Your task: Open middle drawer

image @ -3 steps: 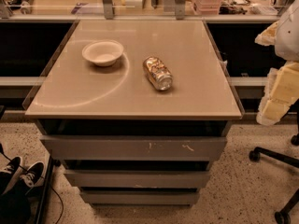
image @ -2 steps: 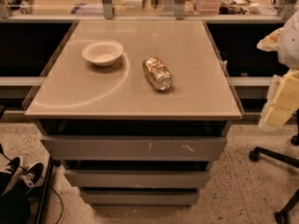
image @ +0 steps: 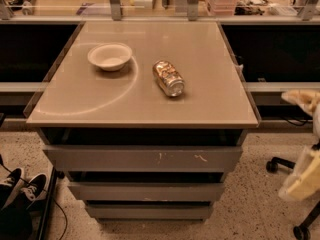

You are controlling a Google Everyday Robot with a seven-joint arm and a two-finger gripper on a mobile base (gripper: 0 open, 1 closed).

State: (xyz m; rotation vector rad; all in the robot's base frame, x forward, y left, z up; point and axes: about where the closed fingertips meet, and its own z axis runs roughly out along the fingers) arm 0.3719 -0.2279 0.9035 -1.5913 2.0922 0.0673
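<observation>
The cabinet has three grey fronts under a beige top (image: 100,104). The middle drawer (image: 145,191) is the plain grey front between the taller scratched front (image: 142,159) above and the narrowest front (image: 147,212) below. It looks shut, with dark gaps above and below it. My gripper (image: 301,178) shows as cream-coloured parts at the right edge of the camera view. It is to the right of the cabinet, a little higher than its top, and touches nothing.
A white bowl (image: 110,56) and a crushed can (image: 168,77) lying on its side rest on the cabinet top. A chair base with castors (image: 272,165) stands on the speckled floor at right. Shoes (image: 20,184) and a cable are at left.
The cream gripper parts at the right edge have moved down and slightly right. The drawers, bowl and can have not moved.
</observation>
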